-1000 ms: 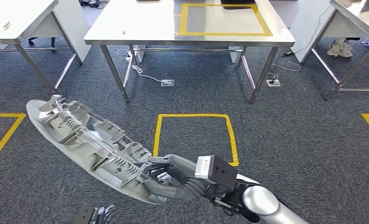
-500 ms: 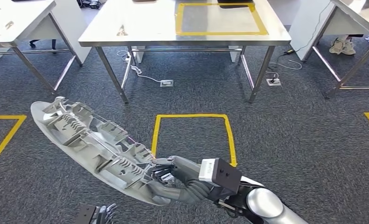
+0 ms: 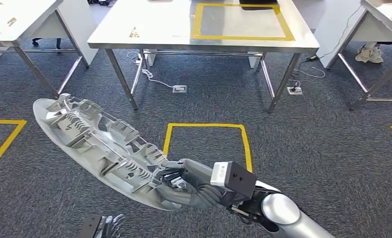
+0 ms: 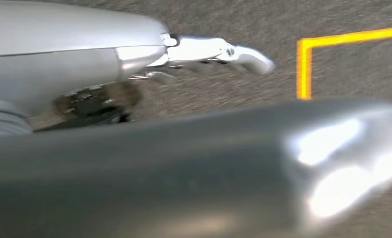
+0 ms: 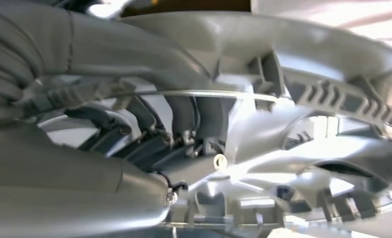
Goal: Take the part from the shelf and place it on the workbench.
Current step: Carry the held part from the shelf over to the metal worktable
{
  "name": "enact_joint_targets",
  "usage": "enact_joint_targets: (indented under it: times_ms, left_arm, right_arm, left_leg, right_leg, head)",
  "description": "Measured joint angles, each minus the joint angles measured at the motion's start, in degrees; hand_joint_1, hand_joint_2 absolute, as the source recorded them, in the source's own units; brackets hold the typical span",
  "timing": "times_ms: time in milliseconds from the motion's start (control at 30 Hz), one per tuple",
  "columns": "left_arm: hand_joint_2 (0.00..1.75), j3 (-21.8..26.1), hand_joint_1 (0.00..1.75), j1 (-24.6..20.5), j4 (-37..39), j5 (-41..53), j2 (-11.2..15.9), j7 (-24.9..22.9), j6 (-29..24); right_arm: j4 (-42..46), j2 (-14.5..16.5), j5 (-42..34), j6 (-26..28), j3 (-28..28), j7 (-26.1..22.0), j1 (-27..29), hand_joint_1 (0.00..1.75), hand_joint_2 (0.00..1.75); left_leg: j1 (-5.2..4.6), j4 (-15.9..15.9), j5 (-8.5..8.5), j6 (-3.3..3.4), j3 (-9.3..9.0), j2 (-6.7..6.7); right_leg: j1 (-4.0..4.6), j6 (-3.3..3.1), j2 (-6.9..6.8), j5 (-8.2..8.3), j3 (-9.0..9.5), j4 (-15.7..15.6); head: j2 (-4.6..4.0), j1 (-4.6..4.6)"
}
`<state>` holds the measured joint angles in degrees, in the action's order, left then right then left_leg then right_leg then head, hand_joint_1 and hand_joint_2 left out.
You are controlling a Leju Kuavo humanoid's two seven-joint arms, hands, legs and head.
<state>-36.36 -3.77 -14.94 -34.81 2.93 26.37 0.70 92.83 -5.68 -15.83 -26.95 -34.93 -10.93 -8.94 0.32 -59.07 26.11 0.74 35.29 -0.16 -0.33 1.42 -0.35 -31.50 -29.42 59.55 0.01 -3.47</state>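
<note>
The part [image 3: 99, 144] is a long grey plastic panel with ribs and clips, held low over the carpet and slanting away to the left. My right hand [image 3: 176, 181] grips its near end, the fingers [image 5: 134, 124] hooked into the ribbed inside of the part [image 5: 308, 124]. My left hand [image 3: 109, 225] hangs at the lower edge of the head view, fingers apart, holding nothing. The steel workbench [image 3: 149, 29] stands ahead, with a yellow tape rectangle [image 3: 288, 30] marked on its top.
A yellow tape square [image 3: 206, 125] marks the carpet between me and the workbench. Other steel tables stand to the left [image 3: 20, 20] and right [image 3: 382, 12]. Floor sockets [image 3: 179, 89] and cables lie under the workbench. A person's shoes [image 3: 369, 53] show at the far right.
The whole view has shifted a little, with the workbench now slightly further right in the picture. The part stays in my right hand, carried much as before.
</note>
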Motion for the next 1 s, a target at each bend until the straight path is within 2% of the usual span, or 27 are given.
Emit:
enact_joint_targets:
  times_ms: [33, 67, 133, 167, 200, 233, 300, 333, 367, 400, 467, 533, 600, 667, 700, 733, 767, 833, 900, 1000]
  left_arm:
    - [0.0, 0.01, 0.0, -0.05, 0.01, -0.04, 0.03, 0.01, 0.02]
    - [0.0, 0.03, 0.0, -0.12, 0.01, -0.08, 0.06, 0.03, 0.02]
    - [0.0, 0.09, 0.0, -0.13, 0.03, -0.22, 0.07, 0.14, 0.04]
    - [0.0, 0.18, 0.0, -0.05, 0.07, -0.3, 0.07, 0.21, 0.08]
    - [0.0, 0.29, 0.0, 0.07, 0.11, -0.39, 0.07, 0.32, 0.12]
    - [0.0, 0.4, 0.0, 0.18, 0.15, -0.48, 0.08, 0.45, 0.18]
    - [0.0, 0.63, 0.0, 0.37, 0.21, -0.61, 0.06, 0.71, 0.27]
    - [0.0, 0.74, 0.0, 0.42, 0.25, -0.65, 0.04, 0.81, 0.31]
    - [0.0, 0.84, 0.0, 0.5, 0.29, -0.67, 0.02, 0.88, 0.36]
    - [0.0, 0.92, 0.0, 0.61, 0.33, -0.68, -0.01, 0.92, 0.39]
    - [0.0, 0.95, 0.0, 0.8, 0.42, -0.61, -0.1, 0.93, 0.48]
    - [0.0, 0.95, 0.0, 0.86, 0.5, -0.51, -0.3, 0.94, 0.52]
    - [0.0, 0.97, 0.0, 0.82, 0.61, -0.47, -0.55, 1.0, 0.52]
    - [0.0, 1.0, 0.0, 1.0, 0.78, -0.49, -0.83, 1.09, 0.52]
    - [0.0, 1.03, 0.0, 1.17, 0.89, -0.51, -0.94, 1.15, 0.52]
    - [0.0, 1.1, 0.0, 1.33, 0.98, -0.55, -1.03, 1.2, 0.52]
    - [0.0, 1.19, 0.0, 1.44, 1.07, -0.6, -1.07, 1.24, 0.52]
    - [0.0, 1.35, 0.0, 1.55, 1.19, -0.68, -1.1, 1.31, 0.54]
    - [0.0, 1.39, 0.0, 1.6, 1.35, -0.73, -1.2, 1.39, 0.72]
    - [0.0, 1.43, 0.0, 1.72, 1.5, -0.68, -1.43, 1.6, 1.18]
  right_arm:
    - [-0.09, -0.01, -0.01, -0.01, 0.02, -0.06, -0.21, 1.75, 1.75]
    - [-0.22, -0.01, -0.01, -0.01, 0.04, -0.18, -0.41, 1.75, 1.75]
    - [-0.59, -0.01, 0.08, 0.04, 0.05, -0.65, -0.71, 1.75, 1.75]
    - [-0.82, -0.01, 0.32, 0.17, 0.05, -0.95, -0.82, 1.75, 1.75]
    - [-1.07, -0.01, 0.67, 0.37, 0.04, -1.25, -0.94, 1.75, 1.75]
    - [-1.32, -0.01, 1.08, 0.63, 0.04, -1.51, -1.09, 1.75, 1.75]
    - [-1.75, -0.01, 1.74, 1.1, 0.08, -1.81, -1.36, 1.75, 1.75]
    - [-1.92, -0.02, 1.88, 1.25, 0.11, -1.87, -1.46, 1.75, 1.75]
    - [-2.04, -0.02, 1.94, 1.35, 0.15, -1.91, -1.5, 1.75, 1.75]
    - [-2.13, -0.02, 1.97, 1.43, 0.23, -1.94, -1.49, 1.75, 1.75]
    - [-2.19, -0.01, 2.05, 1.67, 0.43, -1.86, -1.35, 1.75, 1.75]
    - [-2.19, 0.01, 2.1, 1.86, 0.68, -1.74, -1.16, 1.75, 1.75]
    - [-2.19, 0.04, 1.96, 1.74, 0.82, -1.68, -1.01, 1.75, 1.75]
    - [-2.21, 0.06, 1.74, 1.44, 0.85, -1.59, -0.92, 1.75, 1.75]
    - [-2.24, 0.06, 1.67, 1.31, 0.86, -1.51, -0.87, 1.75, 1.75]
    - [-2.28, 0.06, 1.63, 1.22, 0.87, -1.42, -0.83, 1.75, 1.75]
    - [-2.32, 0.07, 1.62, 1.14, 0.89, -1.3, -0.79, 1.75, 1.75]
    - [-2.38, 0.09, 1.59, 1.03, 0.9, -1.15, -0.82, 1.75, 1.75]
    - [-2.45, 0.19, 1.52, 0.94, 0.9, -1.08, -0.96, 1.75, 1.75]
    - [-2.54, 0.33, 1.45, 0.97, 0.92, -0.82, -1.06, 1.75, 1.75]
  left_leg:
    - [0.11, 0.2, 0.16, 0.31, -0.46, -0.12]
    - [0.19, 0.36, 0.34, 0.56, -0.89, -0.23]
    - [0.17, 0.43, 0.94, 0.88, -1.49, -0.32]
    - [0.16, 0.42, 1.3, 0.91, -1.83, -0.39]
    - [0.16, 0.42, 1.69, 0.85, -2.27, -0.49]
    - [0.17, 0.42, 2.1, 0.75, -2.83, -0.61]
    - [0.18, 0.42, 3.05, 0.45, -4.03, -0.85]
    - [0.15, 0.37, 3.48, 0.22, -4.5, -0.94]
    - [0.11, 0.38, 3.85, -0.08, -4.73, -1.0]
    - [0.08, 0.37, 4.09, -0.46, -4.93, -1.03]
    - [0.05, 0.19, 4.26, -1.23, -5.39, -1.06]
    - [0.11, -1.83, 4.59, -1.75, -5.06, -0.9]
    - [0.22, -7.47, 6.17, -2.06, -1.96, -0.64]
    - [0.28, -13.87, 8.58, -2.34, 2.7, -0.52]
    - [0.28, -15.33, 9.06, -2.43, 4.37, -0.5]
    - [0.28, -15.03, 8.54, -2.43, 5.21, -0.48]
    - [0.28, -12.91, 6.79, -2.32, 5.16, -0.44]
    - [0.19, -5.73, 1.1, -1.85, 3.64, -0.19]
    - [-0.07, -1.18, -1.98, -1.18, 2.63, 0.06]
    - [-0.1, -0.36, -1.8, -0.03, 1.83, -0.14]
  right_leg:
    - [-0.03, 0.23, 0.05, -0.45, -0.66, 1.42]
    - [-0.08, 0.44, 0.11, -1.36, -2.12, 4.02]
    - [-0.12, 0.83, 0.22, -4.01, -6.86, 11.25]
    - [-0.14, 0.94, 0.23, -4.84, -9.14, 14.08]
    - [-0.17, 1.0, 0.23, -4.61, -10.63, 15.21]
    - [-0.23, 1.0, 0.23, -3.08, -11.05, 14.22]
    - [-0.35, 0.83, 0.22, 2.62, -9.32, 7.17]
    - [-0.3, 0.64, 0.23, 4.44, -8.3, 3.61]
    - [-0.18, 0.34, 0.22, 5.55, -7.58, 1.1]
    - [-0.05, -0.04, 0.23, 5.84, -7.31, -0.1]
    - [0.08, -0.92, 0.25, 5.51, -6.8, -0.31]
    - [-0.1, -1.74, 0.23, 5.15, -5.47, -0.68]
    - [-0.21, -2.27, 0.19, 4.47, -4.2, -0.91]
    - [-0.18, -2.46, 0.27, 3.62, -3.29, -0.92]
    - [-0.17, -2.46, 0.34, 3.12, -2.73, -0.92]
    - [-0.17, -2.42, 0.41, 2.6, -2.08, -0.92]
    - [-0.17, -2.33, 0.46, 2.03, -1.32, -0.91]
    - [-0.1, -1.96, 0.45, 0.82, 0.06, -0.82]
    - [0.05, -1.3, 0.45, -0.19, 0.76, -0.89]
    - [0.12, -0.17, 0.47, -0.56, 1.34, -0.53]
  head:
    - [0.0, 0.05]
    - [0.0, 0.11]
    - [0.01, 0.19]
    - [0.01, 0.2]
    - [0.01, 0.2]
    - [0.01, 0.2]
    - [0.0, 0.19]
    - [0.0, 0.18]
    - [0.01, 0.2]
    - [0.0, 0.24]
    - [0.0, 0.29]
    - [0.0, 0.19]
    - [0.0, 0.03]
    - [0.0, -0.05]
    - [0.0, -0.06]
    - [0.0, -0.06]
    - [0.01, -0.07]
    - [0.0, -0.09]
    - [-0.01, -0.11]
    - [0.0, -0.1]
